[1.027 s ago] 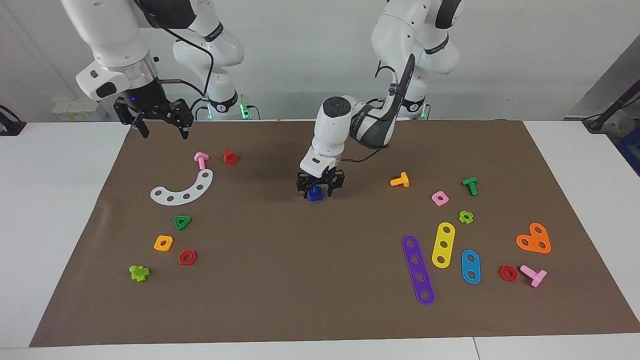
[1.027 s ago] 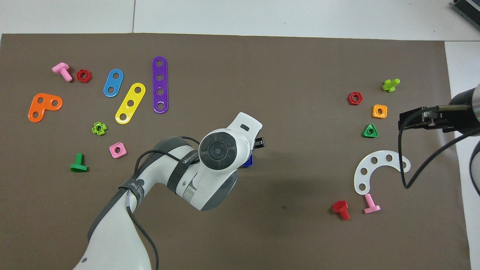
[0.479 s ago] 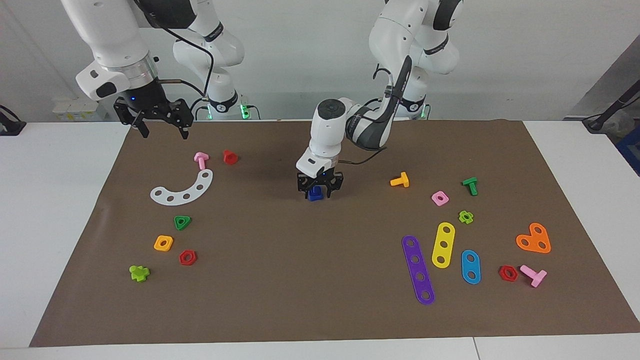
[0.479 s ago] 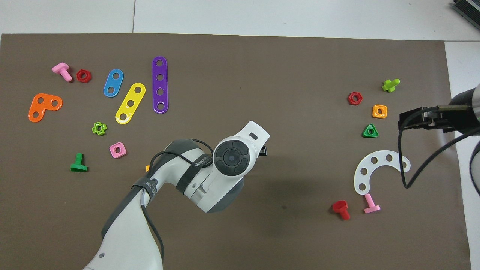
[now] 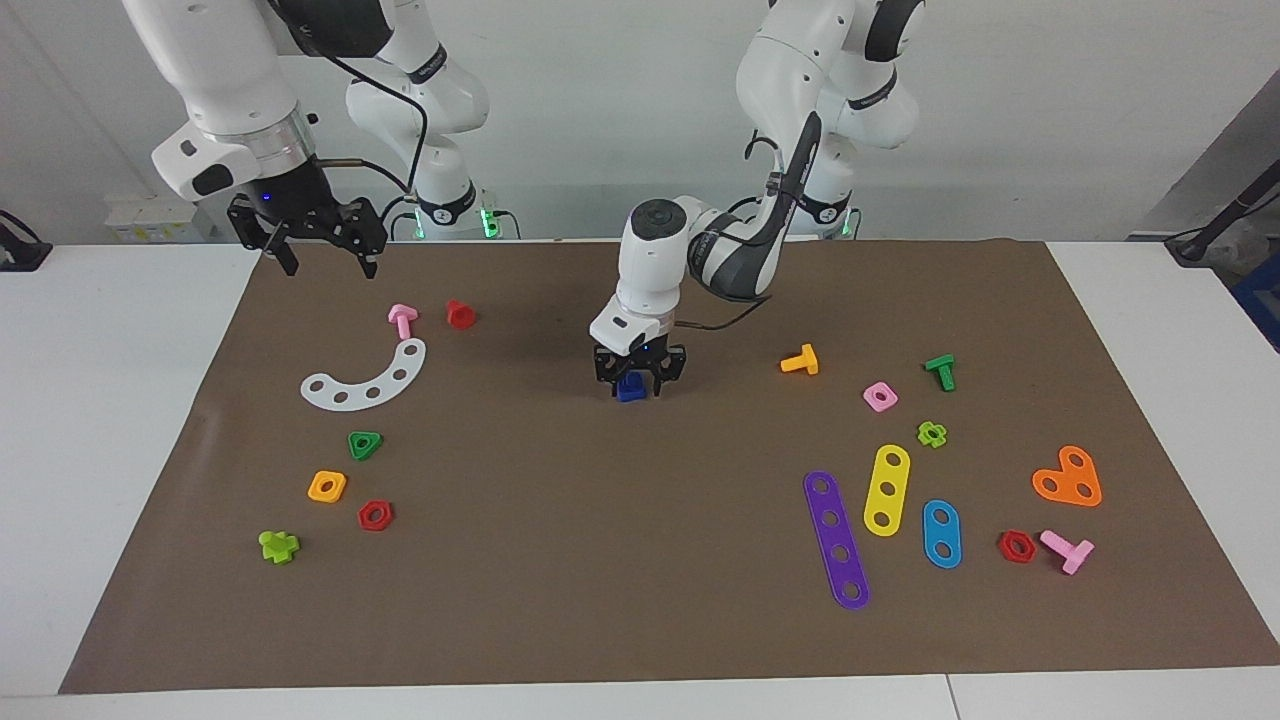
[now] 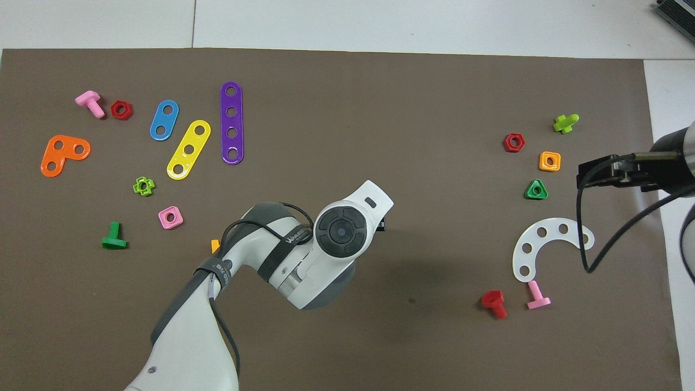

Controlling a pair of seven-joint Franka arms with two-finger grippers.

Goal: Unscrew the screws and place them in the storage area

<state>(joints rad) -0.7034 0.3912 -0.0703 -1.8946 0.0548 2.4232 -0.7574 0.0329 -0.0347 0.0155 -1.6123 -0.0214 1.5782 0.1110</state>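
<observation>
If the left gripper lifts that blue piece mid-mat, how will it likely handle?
The blue piece looks like small moulded plastic, so probably light and rigid. Its glossy surface may slip between the left gripper fingers. It sits squat on the mat, so tipping seems unlikely; whether it rolls cannot be judged.

White table (image 5: 120, 400) under brown paper mat (image 5: 640, 560)
</observation>
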